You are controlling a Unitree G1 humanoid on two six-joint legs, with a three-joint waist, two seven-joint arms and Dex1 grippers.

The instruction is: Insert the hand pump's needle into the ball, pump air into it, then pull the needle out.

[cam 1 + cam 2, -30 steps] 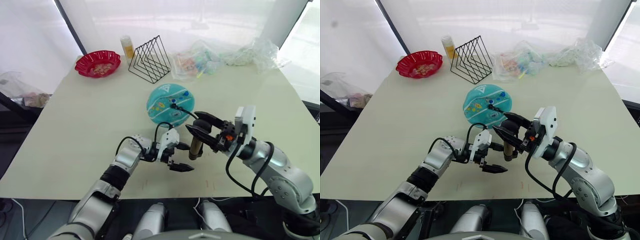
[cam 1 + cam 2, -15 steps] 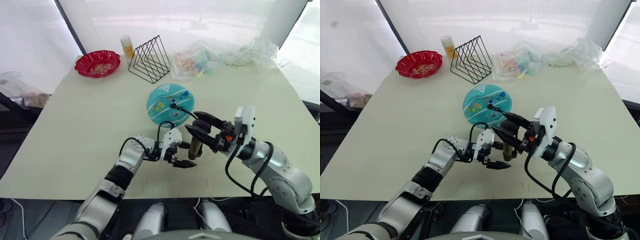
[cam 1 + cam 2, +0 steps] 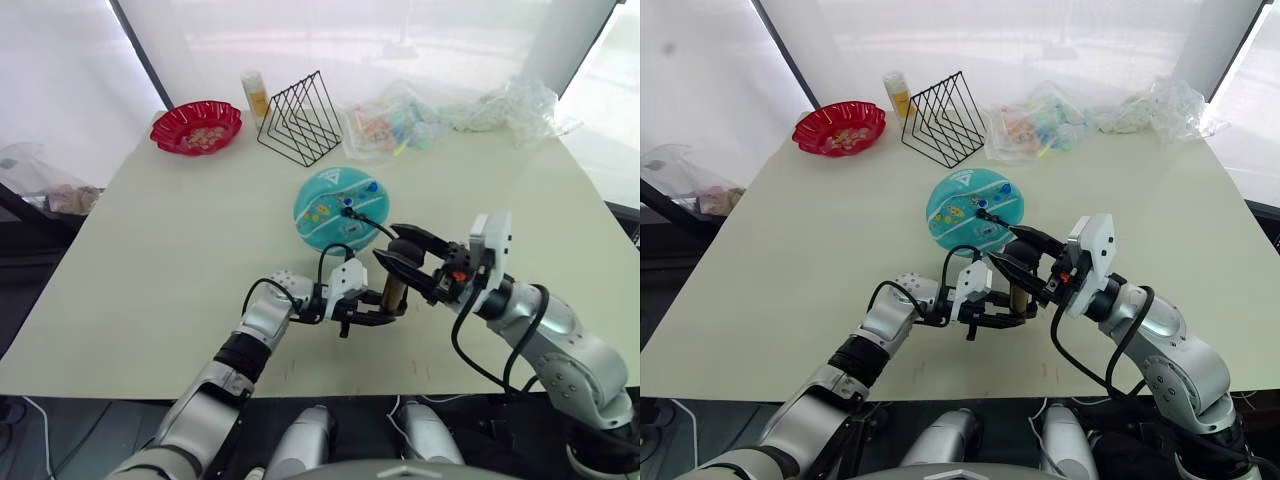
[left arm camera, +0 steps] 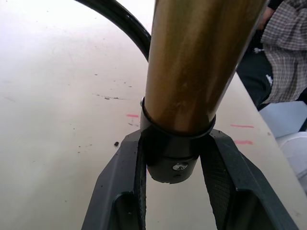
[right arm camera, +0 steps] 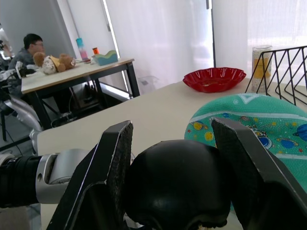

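The teal ball (image 3: 338, 208) lies flattish on the table's middle. The hand pump (image 3: 392, 294), a brass cylinder, is held upright in the air in front of it. Its thin black hose (image 3: 368, 222) arcs back to the ball, where the needle's black fitting (image 3: 346, 210) sits on the ball's surface; the pin itself is hidden. My right gripper (image 3: 392, 245) is shut on the pump's black handle (image 5: 175, 184) at the top. My left gripper (image 3: 388, 311) comes in from the left, and its fingers (image 4: 129, 158) press both sides of the pump's black bottom cap (image 4: 175, 153).
At the back left are a red bowl (image 3: 196, 127), a small bottle (image 3: 255, 95) and a black wire rack (image 3: 300, 118). Clear plastic bags (image 3: 400, 120) lie along the back right. The table's front edge (image 3: 330, 392) is close below the pump. A person (image 5: 31, 45) sits at a far desk.
My left gripper has moved right to the pump's lower end, and its fingers have closed from wide open onto the bottom cap. The right gripper and the ball have not moved.
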